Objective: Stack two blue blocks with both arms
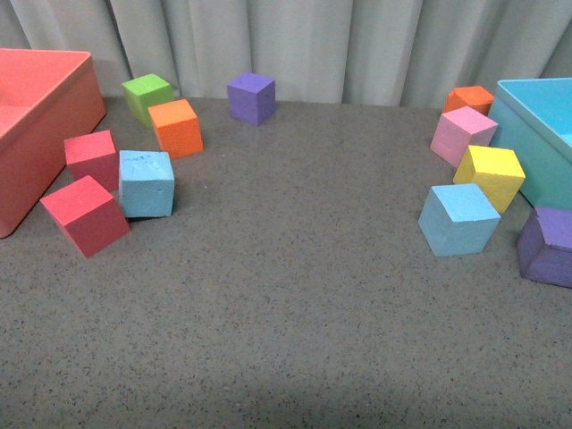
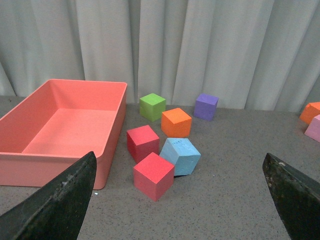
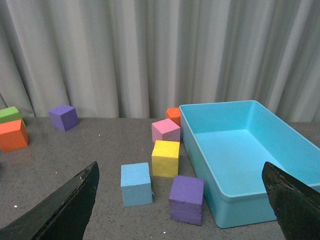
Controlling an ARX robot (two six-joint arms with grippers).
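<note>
One blue block (image 1: 147, 183) with a scuffed top sits on the left of the grey table, just to the right of two red cubes; the left wrist view shows this block (image 2: 180, 155) too. The other blue block (image 1: 458, 219) lies on the right, just in front of a yellow cube, and appears as a blue block (image 3: 136, 183) in the right wrist view. No arm shows in the front view. My left gripper (image 2: 182, 200) is open, well back from its block. My right gripper (image 3: 182, 200) is open too, nothing between its fingers.
A salmon bin (image 1: 54, 89) stands at the far left, a turquoise bin (image 1: 536, 134) at the far right. Red cubes (image 1: 85, 214), an orange cube (image 1: 176, 128), a green cube (image 1: 147, 96) and a purple cube (image 1: 251, 96) crowd the left; pink (image 1: 462, 134), yellow (image 1: 490, 176) and purple (image 1: 547, 246) cubes crowd the right.
</note>
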